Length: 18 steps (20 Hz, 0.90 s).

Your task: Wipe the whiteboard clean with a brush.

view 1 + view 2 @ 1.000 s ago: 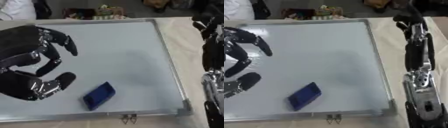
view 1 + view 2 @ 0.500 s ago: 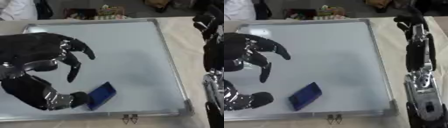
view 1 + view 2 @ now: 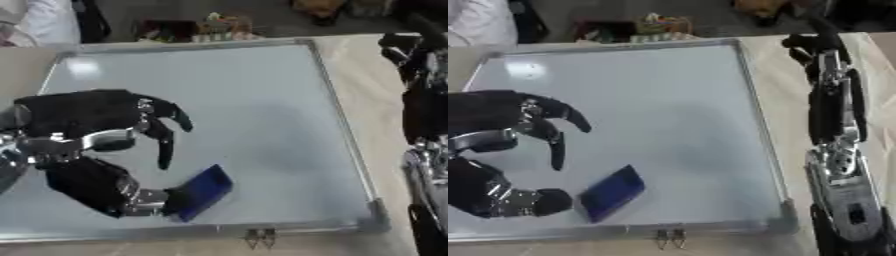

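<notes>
My left hand (image 3: 83, 150) hangs open over the whiteboard (image 3: 254, 110), thumb near the blue brush (image 3: 201, 192), holding nothing.

Table (image 3: 367, 70): pale beige top, visible along the right side and far edge. Lying flat on it: one whiteboard (image 3: 254, 100), silver-framed, taking up most of the surface, slightly askew. Binder clip (image 3: 259, 237) at the board's near edge. Blue brush (image 3: 611, 192) lies on the board, near its front edge.
</notes>
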Tool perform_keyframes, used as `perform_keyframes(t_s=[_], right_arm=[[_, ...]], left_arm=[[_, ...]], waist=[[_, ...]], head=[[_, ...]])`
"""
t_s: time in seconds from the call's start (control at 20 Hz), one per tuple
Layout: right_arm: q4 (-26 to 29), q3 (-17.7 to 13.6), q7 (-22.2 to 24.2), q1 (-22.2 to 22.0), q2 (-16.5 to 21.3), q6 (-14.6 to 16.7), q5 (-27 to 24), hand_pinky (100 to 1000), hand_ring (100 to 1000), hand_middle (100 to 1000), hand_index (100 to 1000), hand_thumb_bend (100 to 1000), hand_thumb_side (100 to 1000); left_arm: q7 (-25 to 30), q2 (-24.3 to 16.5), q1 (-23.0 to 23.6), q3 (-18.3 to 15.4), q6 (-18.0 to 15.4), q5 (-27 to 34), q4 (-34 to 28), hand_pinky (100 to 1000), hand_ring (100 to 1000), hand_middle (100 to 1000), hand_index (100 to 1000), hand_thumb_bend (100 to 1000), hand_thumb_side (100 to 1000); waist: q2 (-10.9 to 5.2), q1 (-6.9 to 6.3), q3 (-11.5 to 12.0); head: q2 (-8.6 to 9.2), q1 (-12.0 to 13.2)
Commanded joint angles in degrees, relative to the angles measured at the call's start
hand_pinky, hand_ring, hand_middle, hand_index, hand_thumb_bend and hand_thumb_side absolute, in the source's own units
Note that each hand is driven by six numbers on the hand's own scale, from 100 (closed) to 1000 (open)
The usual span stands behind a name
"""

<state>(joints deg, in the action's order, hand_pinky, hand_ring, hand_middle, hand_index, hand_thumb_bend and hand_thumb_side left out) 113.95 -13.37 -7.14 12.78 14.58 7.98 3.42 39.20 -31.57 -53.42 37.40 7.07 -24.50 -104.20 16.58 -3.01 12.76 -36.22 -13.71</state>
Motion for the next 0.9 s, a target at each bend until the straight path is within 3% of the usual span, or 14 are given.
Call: perform_keyframes(t_s=[0.05, 0.65, 0.8, 0.9], right_arm=[[0.64, -0.23, -0.1, 0.26, 1.4, -0.13, 0.46, 871, 871, 647, 938, 100, 1000], [0.64, -0.54, -0.23, -0.35, 1.55, -0.35, 0.72, 872, 870, 642, 937, 100, 1000], [0.64, -0.54, -0.16, -0.43, 1.5, -0.46, 0.78, 872, 870, 638, 937, 100, 1000], [0.64, -0.58, -0.12, -0.5, 1.47, -0.5, 0.82, 872, 869, 637, 936, 100, 1000]], left_arm=[[-2.87, 1.08, -0.9, 0.77, 1.44, -0.81, 3.63, 953, 924, 791, 588, 567, 1000], [-6.02, 8.88, 0.17, 3.07, 2.29, -4.2, 16.47, 995, 943, 822, 579, 573, 996], [-6.3, 10.21, 0.33, 3.16, 2.12, -4.33, 17.27, 992, 942, 841, 518, 660, 904], [-6.37, 10.48, 0.29, 3.31, 1.83, -4.56, 17.21, 987, 941, 849, 502, 688, 891]], waist=[[-1.45, -0.04, 0.13], [-1.7, -0.73, 0.38], [-1.67, -0.85, 0.58], [-1.65, -0.89, 0.67]], head=[[-0.2, -0.14], [-0.83, -0.71], [-0.97, -1.13], [-1.13, -1.49]])
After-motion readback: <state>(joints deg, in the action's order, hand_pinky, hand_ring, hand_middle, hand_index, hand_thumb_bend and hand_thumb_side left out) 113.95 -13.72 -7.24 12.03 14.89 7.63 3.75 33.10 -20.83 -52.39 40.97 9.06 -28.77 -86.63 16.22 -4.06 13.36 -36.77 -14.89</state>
